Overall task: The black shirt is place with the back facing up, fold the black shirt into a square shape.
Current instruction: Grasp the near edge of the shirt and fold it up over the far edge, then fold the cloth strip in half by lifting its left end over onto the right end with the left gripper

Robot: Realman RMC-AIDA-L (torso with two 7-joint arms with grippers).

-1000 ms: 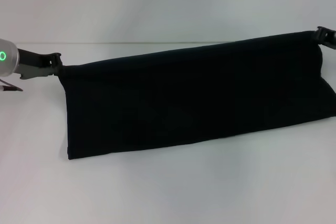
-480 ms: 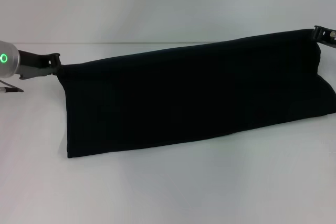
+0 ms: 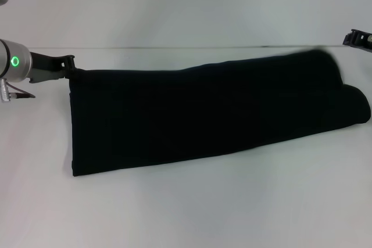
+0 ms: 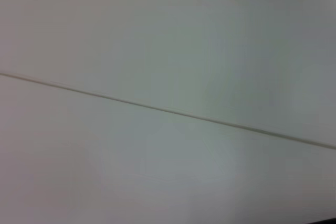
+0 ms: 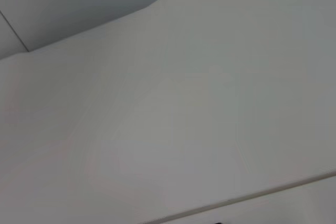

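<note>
White table [image 3: 186,213]: black shirt [image 3: 203,114] lies as a long band, not yet square; left gripper [image 3: 71,65] pinches its far-left corner, right gripper [image 3: 356,39] stands clear, finger state indeterminate.

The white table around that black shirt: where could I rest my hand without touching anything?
Bare table runs along the near side of the black shirt. A narrower strip lies behind it. The far corners are crowded: left gripper touches the shirt, right gripper hangs apart.

Black shirt [image 3: 203,108] spans table [image 3: 186,207]; front open.
</note>
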